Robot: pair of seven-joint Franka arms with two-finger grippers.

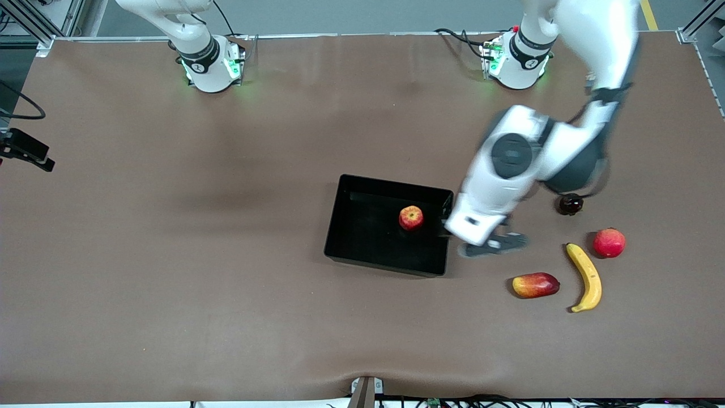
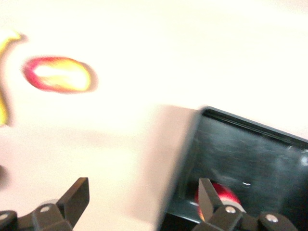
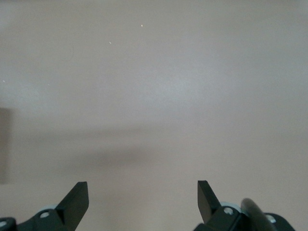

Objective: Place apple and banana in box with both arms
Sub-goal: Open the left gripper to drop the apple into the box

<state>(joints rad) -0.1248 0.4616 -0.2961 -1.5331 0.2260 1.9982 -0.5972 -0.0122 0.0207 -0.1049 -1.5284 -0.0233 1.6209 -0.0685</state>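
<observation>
The apple (image 1: 411, 217) lies inside the black box (image 1: 345, 226), near the wall toward the left arm's end. It also shows in the left wrist view (image 2: 226, 193), partly hidden by a finger, with the box (image 2: 250, 149) around it. The banana (image 1: 586, 277) lies on the table toward the left arm's end; a yellow edge of it shows in the left wrist view (image 2: 4, 45). My left gripper (image 1: 491, 243) is open and empty, over the table just outside that box wall (image 2: 143, 197). My right gripper (image 3: 143, 197) is open and empty over bare table; its fingers show at the far left edge of the front view.
An oblong red-and-yellow fruit (image 1: 535, 285) lies beside the banana, also in the left wrist view (image 2: 57, 74). A red-pink round fruit (image 1: 609, 242) and a small dark round thing (image 1: 570, 204) lie farther from the front camera, near the left arm.
</observation>
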